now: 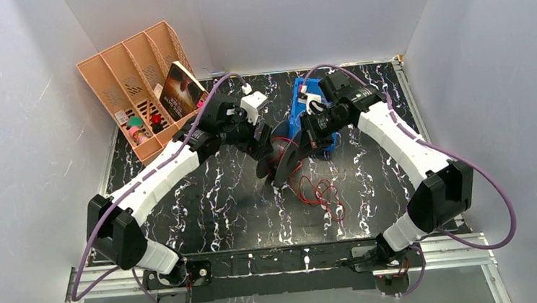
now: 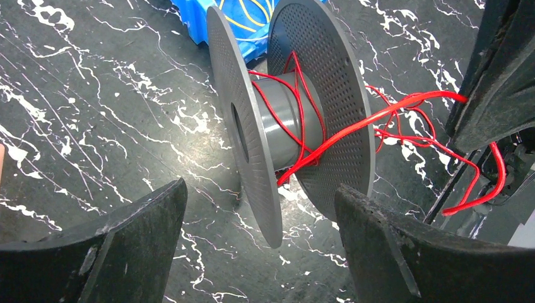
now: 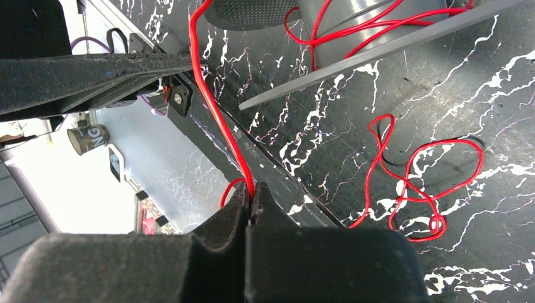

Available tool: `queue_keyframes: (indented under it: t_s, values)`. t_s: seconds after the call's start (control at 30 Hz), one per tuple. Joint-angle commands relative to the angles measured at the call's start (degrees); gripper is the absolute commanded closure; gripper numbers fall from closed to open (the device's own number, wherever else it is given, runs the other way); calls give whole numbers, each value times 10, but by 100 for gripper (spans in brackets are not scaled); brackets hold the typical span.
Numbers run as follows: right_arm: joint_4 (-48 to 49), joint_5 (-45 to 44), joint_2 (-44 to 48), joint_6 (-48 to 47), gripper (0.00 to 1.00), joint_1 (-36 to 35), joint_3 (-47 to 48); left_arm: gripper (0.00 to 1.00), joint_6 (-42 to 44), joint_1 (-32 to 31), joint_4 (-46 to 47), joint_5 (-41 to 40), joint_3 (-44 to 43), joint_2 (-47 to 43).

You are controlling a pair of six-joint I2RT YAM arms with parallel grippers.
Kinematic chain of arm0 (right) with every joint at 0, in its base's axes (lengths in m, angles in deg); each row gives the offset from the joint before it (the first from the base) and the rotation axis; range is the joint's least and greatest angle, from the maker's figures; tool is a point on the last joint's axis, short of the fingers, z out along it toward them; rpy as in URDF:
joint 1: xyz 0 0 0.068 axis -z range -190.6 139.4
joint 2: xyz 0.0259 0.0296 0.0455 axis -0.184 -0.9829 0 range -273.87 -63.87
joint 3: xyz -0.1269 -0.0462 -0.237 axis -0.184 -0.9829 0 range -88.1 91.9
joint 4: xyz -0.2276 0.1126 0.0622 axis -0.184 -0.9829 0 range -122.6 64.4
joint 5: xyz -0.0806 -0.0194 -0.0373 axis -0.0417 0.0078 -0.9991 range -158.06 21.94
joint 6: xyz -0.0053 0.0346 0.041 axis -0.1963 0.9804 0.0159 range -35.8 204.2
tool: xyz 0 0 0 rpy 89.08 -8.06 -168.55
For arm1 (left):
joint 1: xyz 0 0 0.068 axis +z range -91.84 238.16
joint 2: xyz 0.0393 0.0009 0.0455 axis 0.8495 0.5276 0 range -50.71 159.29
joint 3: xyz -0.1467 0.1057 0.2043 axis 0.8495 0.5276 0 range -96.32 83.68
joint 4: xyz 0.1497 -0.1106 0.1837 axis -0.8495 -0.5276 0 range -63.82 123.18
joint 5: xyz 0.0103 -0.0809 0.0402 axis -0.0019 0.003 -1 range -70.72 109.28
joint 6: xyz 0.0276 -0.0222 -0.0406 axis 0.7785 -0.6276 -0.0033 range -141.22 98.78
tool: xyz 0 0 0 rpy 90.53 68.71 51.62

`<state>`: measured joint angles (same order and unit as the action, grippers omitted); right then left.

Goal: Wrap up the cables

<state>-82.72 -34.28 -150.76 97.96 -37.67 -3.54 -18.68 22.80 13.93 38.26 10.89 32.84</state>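
Organizer: peach slotted rack [image 1: 129, 75], upper left of the top view, well apart from the work; judged not to be in use.
Left gripper [image 2: 260, 188]: left of centre in the top view. The fingers are spread wide and hold nothing. In its wrist view they sit either side of the spool, likely placed to steady or turn it.
Spool [image 2: 284, 120]: dark grey, at the centre of the marbled table [image 1: 204, 200], standing on its flange edges with the core exposed for winding.
Cables [image 2: 378, 117]: thin red strands with a few turns on the core. One length leads off to the right, and loose loops [image 1: 321, 191] lie on the table at lower right of the spool.
Blue tray [image 1: 298, 98]: just behind the spool, with yellow wires inside.
Right gripper [image 3: 252, 192]: right of centre. Its fingers are pinched together on a red strand, probably to keep it tensioned toward the spool.
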Motion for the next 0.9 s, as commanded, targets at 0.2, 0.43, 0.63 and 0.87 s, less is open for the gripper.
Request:
queue_keyframes:
  t_s: [0.2, 0.43, 0.63, 0.87]
  values:
    - [-13, 20, -22, -1, 100, 2, 20, 15, 21, 0, 1, 42, -37, 20]
    - [-12, 25, -30, -2, 100, 2, 20, 16, 27, 0, 13, 45, -33, 30]
    - [-12, 30, -36, -3, 100, 2, 24, 19, 26, 0, 36, 36, -23, 45]
    - [-11, 33, -38, -4, 100, 2, 21, 25, 23, -3, 60, 21, -13, 52]
